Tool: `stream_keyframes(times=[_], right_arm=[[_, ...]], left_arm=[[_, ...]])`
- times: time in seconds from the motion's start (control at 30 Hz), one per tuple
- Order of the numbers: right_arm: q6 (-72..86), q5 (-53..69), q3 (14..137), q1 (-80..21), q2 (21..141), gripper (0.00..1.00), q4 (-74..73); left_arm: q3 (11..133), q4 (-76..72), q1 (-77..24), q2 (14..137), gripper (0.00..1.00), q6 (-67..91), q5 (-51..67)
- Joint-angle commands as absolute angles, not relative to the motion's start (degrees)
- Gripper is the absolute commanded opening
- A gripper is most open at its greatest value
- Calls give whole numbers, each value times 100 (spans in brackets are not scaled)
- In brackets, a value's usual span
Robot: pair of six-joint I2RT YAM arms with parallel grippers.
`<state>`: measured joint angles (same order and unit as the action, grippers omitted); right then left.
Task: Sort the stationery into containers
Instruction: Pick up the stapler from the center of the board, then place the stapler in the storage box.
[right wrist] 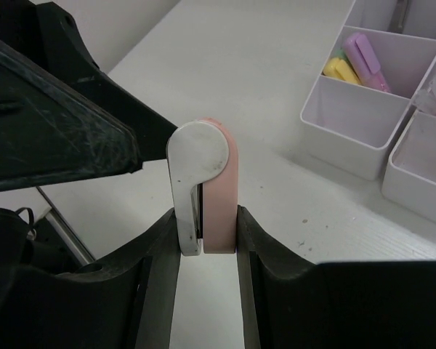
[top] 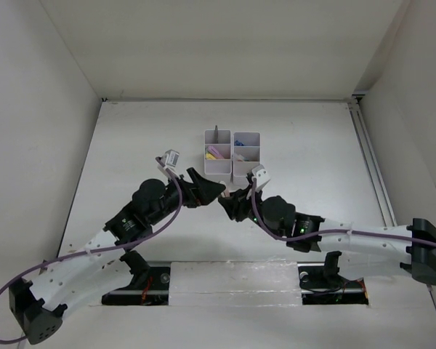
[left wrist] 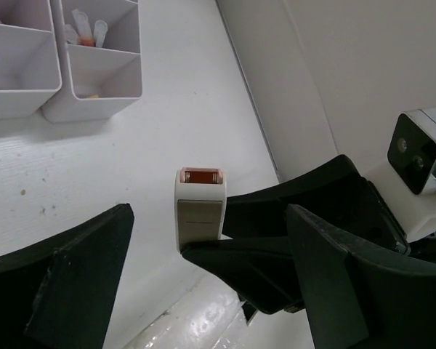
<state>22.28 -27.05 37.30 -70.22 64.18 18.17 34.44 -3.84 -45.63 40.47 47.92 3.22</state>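
Note:
My right gripper (right wrist: 207, 227) is shut on the white-pink stapler (right wrist: 203, 182) and holds it upright above the table. In the left wrist view the stapler (left wrist: 200, 207) shows end-on between the right gripper's black fingers (left wrist: 276, 251). My left gripper (left wrist: 203, 291) is open and empty, its jaws wide apart, facing the stapler at close range. In the top view both grippers (top: 216, 190) (top: 231, 201) meet just in front of the white containers (top: 232, 173). Pink (right wrist: 367, 58) and yellow (right wrist: 339, 69) highlighters lie in one compartment. Clear, whitish items with some orange-red lie in another.
The containers (right wrist: 349, 149) (left wrist: 94, 102) stand at mid table. A grey upright item (top: 216, 133) sticks out of the far left compartment. White walls enclose the table, with a rail (top: 370, 160) along the right side. A shiny taped strip (top: 232, 280) runs along the near edge.

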Motion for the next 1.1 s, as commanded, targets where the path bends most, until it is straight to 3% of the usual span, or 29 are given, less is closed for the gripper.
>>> stream_keyframes(times=[0.0,0.07,0.1,0.2,0.4,0.47,0.5,0.53,0.63,0.67,0.7,0.73,0.77,0.8,1.07], right_arm=[[2259,-2655,3691,-7066,6275,0,2373],[2259,-2602,3744,-7119,6275,0,2373],[2207,-2602,3744,-7119,6275,0,2373],[2206,-2654,3797,-7172,6275,0,2373],[2153,-2654,3849,-7172,6275,0,2373],[2153,-2602,3850,-7172,6275,0,2373],[2153,-2602,3850,-7172,6275,0,2373],[2153,-2602,3850,-7172,6275,0,2373],[2153,-2689,3850,-7172,6275,2,2373],[2153,-2689,3797,-7172,6275,9,2373],[2153,-2768,3797,-7172,6223,25,2373],[2153,-2821,3745,-7172,6223,51,2373],[2153,-2908,3744,-7172,6162,96,2373],[2275,-3214,3744,-7172,6083,100,2199],[3857,-5141,3639,-7172,5371,100,266]], left_arm=[[3366,-914,-4562,4139,78,4816,571],[3366,-966,-4562,4201,74,4816,623],[3366,-967,-4562,4271,61,4816,624],[3428,-967,-4562,4333,45,4764,685],[3376,-1081,-4562,4447,39,4764,686],[3375,-1133,-4562,4508,29,4764,686],[3375,-1134,-4562,4509,12,4764,686],[3375,-1134,-4562,4509,0,4694,686],[3507,-1055,-4562,4623,0,4545,633],[3507,-1055,-4562,4675,0,4544,546],[3559,-1055,-4562,4728,0,4405,475],[3560,-1107,-4562,4729,0,4334,388],[3620,-1107,-4562,4789,0,4255,91],[3621,-1107,-4562,4860,0,4184,-104],[4577,-642,-4562,5992,0,4165,-2213]])
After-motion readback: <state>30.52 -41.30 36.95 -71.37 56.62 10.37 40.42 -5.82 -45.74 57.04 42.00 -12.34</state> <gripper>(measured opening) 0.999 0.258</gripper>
